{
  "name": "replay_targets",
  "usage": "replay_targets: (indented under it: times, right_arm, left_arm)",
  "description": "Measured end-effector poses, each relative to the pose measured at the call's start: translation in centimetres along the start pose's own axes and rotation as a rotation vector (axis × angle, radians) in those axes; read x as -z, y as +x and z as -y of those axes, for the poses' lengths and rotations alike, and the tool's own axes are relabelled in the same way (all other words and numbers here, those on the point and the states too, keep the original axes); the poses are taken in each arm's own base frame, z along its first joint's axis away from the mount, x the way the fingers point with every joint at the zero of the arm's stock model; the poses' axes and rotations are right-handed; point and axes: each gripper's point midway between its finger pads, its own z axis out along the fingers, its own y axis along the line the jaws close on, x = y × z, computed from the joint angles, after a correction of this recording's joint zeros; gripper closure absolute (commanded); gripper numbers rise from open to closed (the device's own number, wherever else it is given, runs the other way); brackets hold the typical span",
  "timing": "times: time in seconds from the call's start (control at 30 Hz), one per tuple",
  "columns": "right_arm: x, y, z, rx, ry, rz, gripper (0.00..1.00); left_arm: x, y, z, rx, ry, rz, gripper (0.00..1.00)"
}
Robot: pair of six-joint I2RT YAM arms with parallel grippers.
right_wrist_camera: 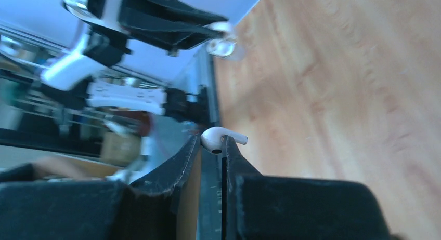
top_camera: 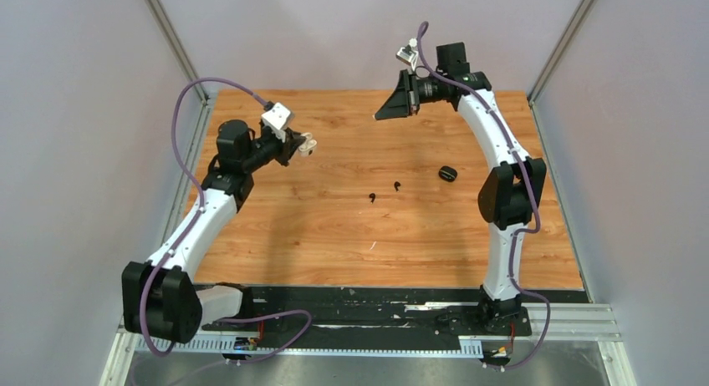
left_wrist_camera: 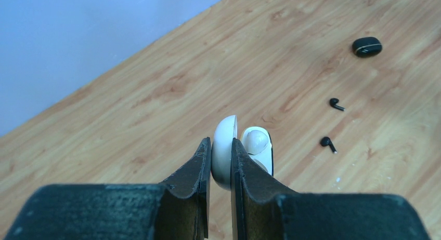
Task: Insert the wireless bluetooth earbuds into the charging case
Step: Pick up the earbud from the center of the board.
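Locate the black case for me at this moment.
In the top view the black case lies on the table right of centre, just left of the right arm's elbow, with the nearer black earbud to its left.

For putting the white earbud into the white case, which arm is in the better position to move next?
Right. The right gripper is shut on a white earbud. The left gripper clamps one half of the open white case, so it should only hold it steady.
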Motion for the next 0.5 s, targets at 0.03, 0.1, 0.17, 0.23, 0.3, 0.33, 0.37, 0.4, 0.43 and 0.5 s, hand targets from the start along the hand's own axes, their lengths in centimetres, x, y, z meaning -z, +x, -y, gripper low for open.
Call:
replay_targets:
  times: [0.03, 0.1, 0.17, 0.23, 0.3, 0.33, 0.37, 0.4, 0.43, 0.5]
  right_arm:
    - [0.7, -0.1, -0.3, -0.088, -0.019, 0.012, 1.0]
    - [0.9, 0.5, -0.8, -0.244, -0.058, 0.009, 1.0]
    - [0.2, 1.2, -1.4, -0.377, -0.097, -0.016, 1.0]
    - [-0.4, 1.6, -2.0, -0.459, -0.121, -0.038, 1.0]
    - [-0.9, 1.4, -2.6, -0.511, -0.14, -0.051, 1.0]
    - [-1.1, 1.1, -3.2, -0.523, -0.153, -0.057, 1.0]
    - [-1.2, 0.9, -3.6, -0.534, -0.161, -0.06, 1.0]
    - [-1.2, 0.6, -3.8, -0.546, -0.163, -0.059, 1.0]
    - [-1.2, 0.4, -3.9, -0.557, -0.164, -0.057, 1.0]
    - [-1.1, 0.0, -3.9, -0.574, -0.159, -0.049, 1.0]
  left_arm:
    - [-0.6, 0.0, 0.0, -0.015, -0.003, 0.004, 1.0]
    - [-1.8, 0.2, 0.2, -0.04, -0.011, 0.003, 1.0]
    - [-3.1, 0.3, 0.7, -0.059, -0.014, 0.001, 1.0]
    - [-4.2, 0.1, 1.1, -0.071, -0.017, 0.001, 1.0]
    - [-5.2, -0.3, 1.4, -0.082, -0.027, 0.008, 1.0]
    - [-5.6, -0.5, 1.5, -0.086, -0.035, 0.013, 1.0]
    - [-6.0, -0.8, 1.5, -0.089, -0.045, 0.018, 1.0]
    - [-6.3, -1.1, 1.5, -0.088, -0.055, 0.023, 1.0]
    - [-6.7, -1.4, 1.6, -0.087, -0.063, 0.026, 1.0]
    - [-7.5, -1.9, 1.6, -0.081, -0.074, 0.032, 1.0]
